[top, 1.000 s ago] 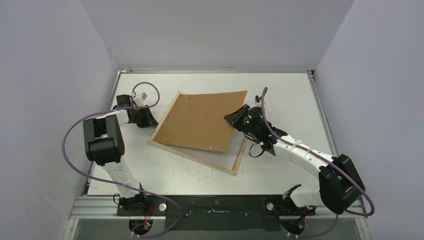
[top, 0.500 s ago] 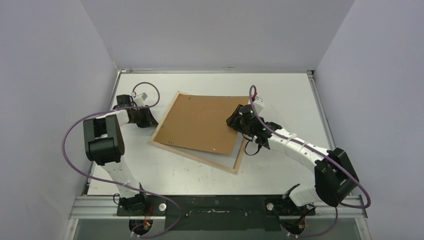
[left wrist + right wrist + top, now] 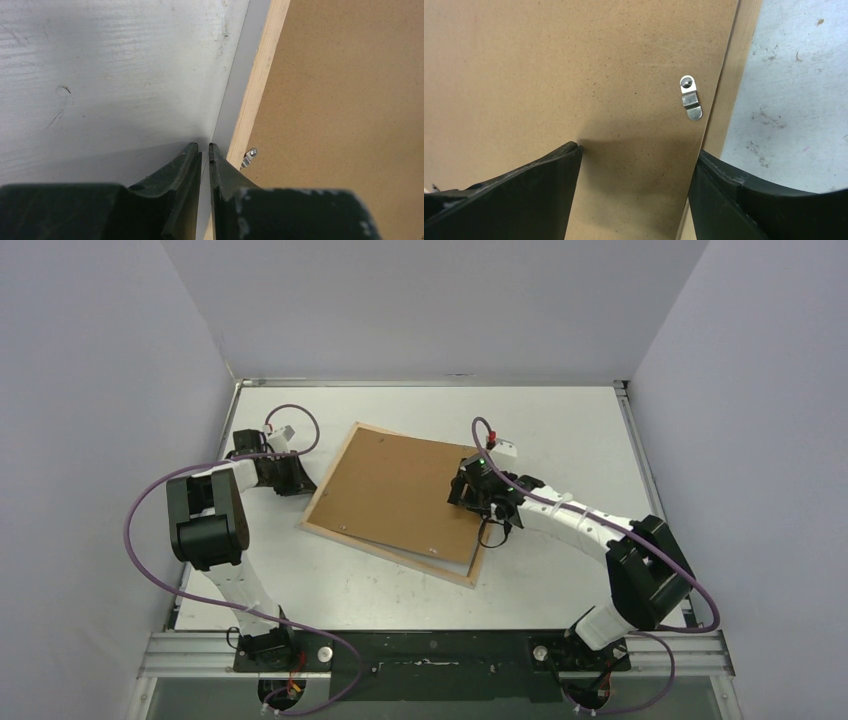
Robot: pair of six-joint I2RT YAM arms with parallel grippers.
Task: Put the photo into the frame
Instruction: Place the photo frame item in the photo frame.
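The frame (image 3: 380,553), pale wood with narrow bars, lies flat mid-table. A brown fibreboard backing panel (image 3: 400,490) lies on it, slightly askew at the lower right. The photo is hidden. My right gripper (image 3: 468,492) is open over the panel's right edge. In the right wrist view that gripper (image 3: 639,150) has one finger over the panel (image 3: 574,75) and the other over the frame bar (image 3: 734,90). My left gripper (image 3: 303,483) sits beside the frame's left bar. The left wrist view shows this gripper (image 3: 203,145) shut to a thin slit beside the frame bar (image 3: 260,70), holding nothing.
Small metal turn clips (image 3: 690,97) sit along the panel's edge, one (image 3: 250,156) close to my left fingers. The white table (image 3: 560,420) is walled at the back and on both sides. Purple cables loop off both arms.
My right gripper has opened and let go of the backing panel. The panel has dropped and swung to lie more squarely on the frame. The right arm moved left. The left arm stayed still.
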